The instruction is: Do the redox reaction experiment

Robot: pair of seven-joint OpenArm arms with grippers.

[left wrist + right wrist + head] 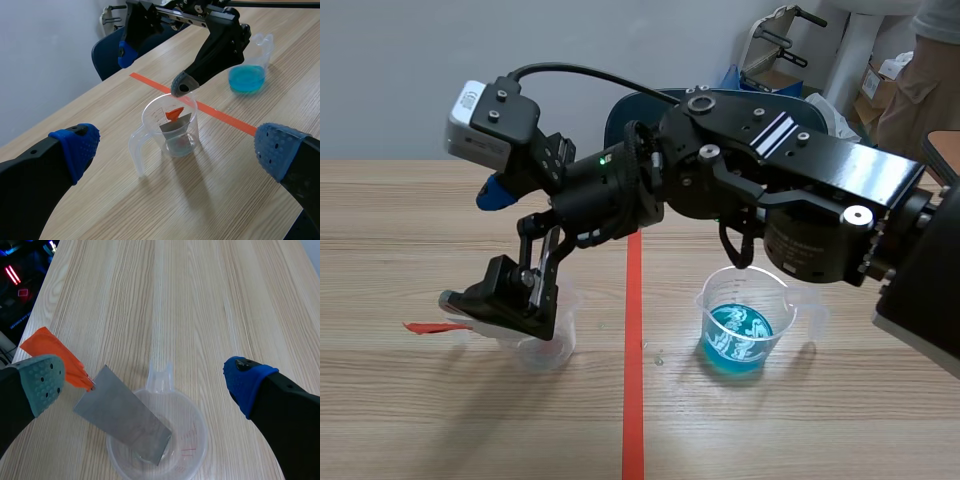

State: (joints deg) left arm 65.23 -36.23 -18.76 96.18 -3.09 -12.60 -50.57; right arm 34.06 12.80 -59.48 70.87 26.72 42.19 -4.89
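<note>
A clear beaker (157, 440) stands on the table, also seen as the beaker (548, 343) in the scene view and the beaker (169, 125) in the left wrist view. A grey metal strip (122, 415) with an orange tag (52, 351) leans inside it, its top over the rim. My right gripper (145, 377) hangs open just above this beaker, and the grey pad sits next to the tag. My right arm crosses from the right past the tape line. A second beaker (742, 325) holds blue liquid. My left gripper (175, 147) is open and well short of the clear beaker.
An orange-red tape line (633, 380) runs down the table between the two beakers. A blue chair (107, 52) stands behind the far edge. A person (920, 80) and boxes are at the back right.
</note>
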